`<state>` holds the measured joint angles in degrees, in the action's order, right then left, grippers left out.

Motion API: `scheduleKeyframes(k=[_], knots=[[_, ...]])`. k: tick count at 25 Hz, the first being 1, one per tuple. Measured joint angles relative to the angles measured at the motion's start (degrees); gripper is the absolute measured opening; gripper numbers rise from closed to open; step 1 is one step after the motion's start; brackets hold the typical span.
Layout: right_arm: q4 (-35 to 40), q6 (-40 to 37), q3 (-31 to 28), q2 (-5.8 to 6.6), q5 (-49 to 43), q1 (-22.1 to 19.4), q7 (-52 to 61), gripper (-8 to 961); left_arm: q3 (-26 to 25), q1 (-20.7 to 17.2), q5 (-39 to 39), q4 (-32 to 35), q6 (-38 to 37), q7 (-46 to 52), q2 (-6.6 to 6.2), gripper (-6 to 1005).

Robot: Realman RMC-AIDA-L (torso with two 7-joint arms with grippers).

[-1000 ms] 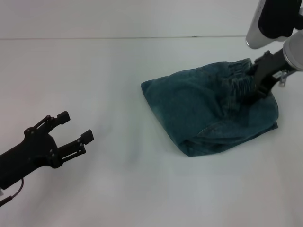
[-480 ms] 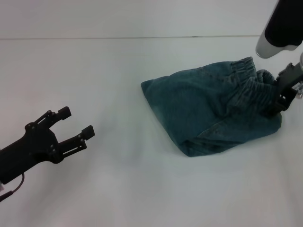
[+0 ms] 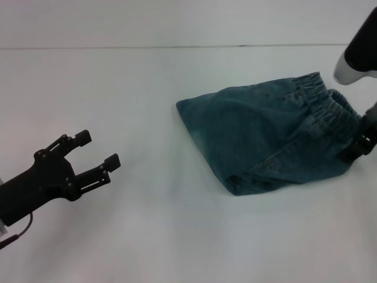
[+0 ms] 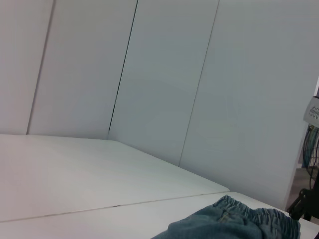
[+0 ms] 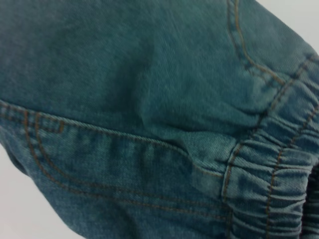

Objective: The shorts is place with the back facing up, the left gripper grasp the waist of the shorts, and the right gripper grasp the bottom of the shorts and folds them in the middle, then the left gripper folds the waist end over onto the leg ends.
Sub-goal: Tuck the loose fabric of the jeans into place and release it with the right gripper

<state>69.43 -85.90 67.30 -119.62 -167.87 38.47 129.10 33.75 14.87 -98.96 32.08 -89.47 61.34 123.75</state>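
The blue denim shorts [image 3: 265, 138] lie folded on the white table [image 3: 147, 88], right of centre, with the elastic waistband [image 3: 333, 109] toward the right. My right gripper [image 3: 360, 144] sits at the right end of the shorts by the waistband, shut on the cloth edge and partly cut off by the frame. The right wrist view is filled with the shorts [image 5: 149, 124], showing seams and the gathered waistband [image 5: 269, 184]. Far off at the lower left, my left gripper [image 3: 99, 148] hovers open and holds nothing. The left wrist view catches the shorts [image 4: 234, 224] from a distance.
A seam line [image 3: 177, 46] crosses the far part of the table. Pale wall panels [image 4: 164, 84] stand behind the table. Bare tabletop lies between the left gripper and the shorts.
My right gripper has moved right and down, and the waistband end has gone with it, spreading the shorts flatter. The left gripper has barely shifted.
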Motion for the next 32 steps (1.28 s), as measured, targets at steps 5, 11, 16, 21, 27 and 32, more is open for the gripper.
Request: scheduleKeyframes(k=[5, 11, 16, 21, 27, 32], knots=[[2.9, 0.26, -1.07, 0.03, 0.1, -1.38, 1.52, 828, 0.0, -0.04, -0.17, -0.04, 0.04, 0.01, 0.0, 934], [9.55, -2.16, -5.16, -0.14, 2.06, -1.32, 1.6, 827, -0.04, -0.36, -0.1, 0.09, -0.04, -0.01, 0.0, 934], [10.09, -3.02, -7.47, 0.0, 2.35, 0.1, 1.33, 826, -0.6, -0.55, -0.1, 0.4, -0.23, 0.01, -0.04, 934], [8.29, 2.09, -8.43, -0.19, 2.98, 0.25, 1.62, 826, -0.62, -0.4, 0.11, 0.54, -0.02, -0.06, -0.01, 934], [1.17, 6.97, -7.44, -0.11, 5.68, 0.37, 1.14, 827, -0.62, 0.09, 0.12, 0.53, 0.01, -0.14, 0.03, 934], [0.58, 5.83, -6.67, -0.08, 1.22, 0.54, 2.44, 828, -0.62, 0.16, 0.12, 0.61, 0.04, 0.0, 0.0, 934]])
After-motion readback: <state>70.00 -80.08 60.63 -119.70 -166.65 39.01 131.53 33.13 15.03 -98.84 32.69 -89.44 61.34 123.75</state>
